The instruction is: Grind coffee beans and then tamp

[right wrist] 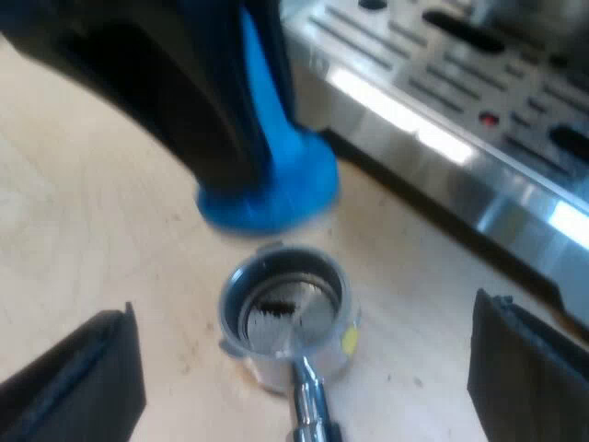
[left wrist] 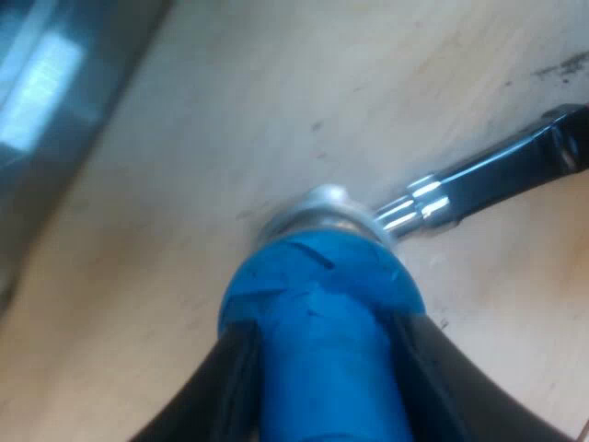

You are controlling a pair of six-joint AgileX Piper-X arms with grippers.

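My left pincer is clenched on the tamper, stiff, probably slick; my right pincer is released over the holder, likely heavy, best held by its handle.

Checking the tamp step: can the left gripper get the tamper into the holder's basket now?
Probably yes: left gripper holds the blue tamper close by the metal holder; the basket is uncovered, the right gripper open and clear.

A: Surface?
B: Pale matte wooden tabletop, faint grain. Same pale wood in the right wrist view.
A: Marks?
B: One dark smudge streak, a few small dark specks.
A: Light?
B: Bright, diffuse. Soft-edged shadows on the wood.
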